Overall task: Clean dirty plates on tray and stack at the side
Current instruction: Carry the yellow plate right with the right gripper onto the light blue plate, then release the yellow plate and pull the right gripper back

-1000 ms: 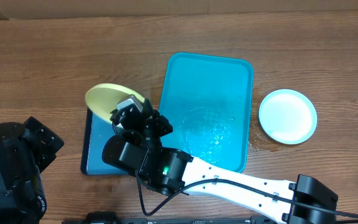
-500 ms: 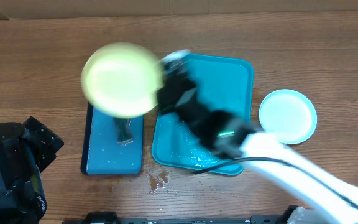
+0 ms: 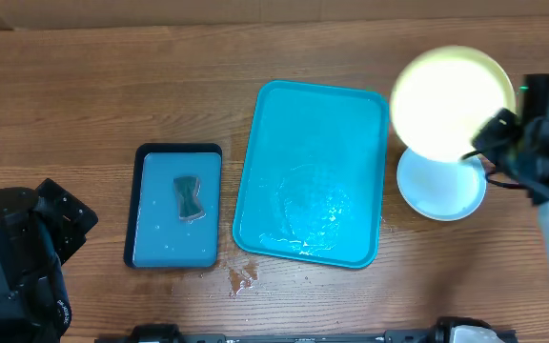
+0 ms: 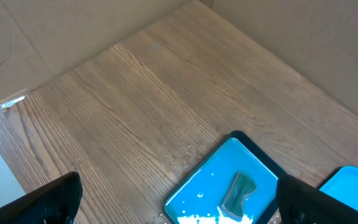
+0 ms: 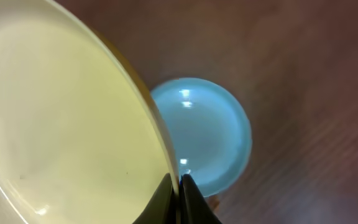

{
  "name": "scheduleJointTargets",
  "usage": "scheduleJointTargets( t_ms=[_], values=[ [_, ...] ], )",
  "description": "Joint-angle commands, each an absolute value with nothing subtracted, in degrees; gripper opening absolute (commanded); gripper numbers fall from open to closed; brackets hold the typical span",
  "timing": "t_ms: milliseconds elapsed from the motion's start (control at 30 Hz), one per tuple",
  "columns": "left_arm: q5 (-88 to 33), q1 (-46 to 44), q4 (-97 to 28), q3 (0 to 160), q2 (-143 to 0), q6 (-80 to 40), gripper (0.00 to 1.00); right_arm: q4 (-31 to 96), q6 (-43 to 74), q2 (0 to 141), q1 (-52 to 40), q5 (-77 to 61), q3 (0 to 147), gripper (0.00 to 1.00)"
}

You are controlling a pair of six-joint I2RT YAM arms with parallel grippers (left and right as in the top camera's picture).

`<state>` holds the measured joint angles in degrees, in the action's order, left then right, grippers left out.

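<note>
While the left gripper (image 4: 178,186) hung spread wide over the table's left side, a dark sponge (image 3: 189,197) lay in the small black-rimmed tray (image 3: 151,243). The wet teal tray (image 3: 313,114) sat mid-table. By the right edge, the right gripper (image 3: 489,135) pinched a yellow-green plate (image 3: 446,95) above the white plate (image 3: 441,195).

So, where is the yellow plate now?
Overhead view, right side: the yellow plate is gripped by the right tool over the white plate, beside the teal tray.

Overhead looked straight down on the surface (image 3: 84,86); the higher left wrist shared its small tray (image 4: 204,186), the right its pale plate (image 5: 210,137).
</note>
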<state>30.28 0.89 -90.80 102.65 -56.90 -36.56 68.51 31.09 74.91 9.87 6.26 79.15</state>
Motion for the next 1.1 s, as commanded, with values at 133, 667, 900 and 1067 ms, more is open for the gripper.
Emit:
scheduleJointTargets(
  t_ms=[133,667,900,1067],
  values=[
    [31.48,1.15,-90.67,103.02,-56.88,-37.71,1.0,63.02,28.23,82.04,23.14,-11.77,66.67,0.04],
    [31.51,1.15,-90.67,103.02,-56.88,-37.71,1.0,60.05,20.4,85.8,22.94,-18.44,65.45,0.56],
    [31.51,1.15,-90.67,103.02,-56.88,-37.71,1.0,70.87,11.79,79.48,15.81,-28.45,76.42,0.57],
    [31.51,1.15,-90.67,103.02,-56.88,-37.71,1.0,71.96,5.52,69.65,0.93,-35.7,78.28,0.77]
  ],
)
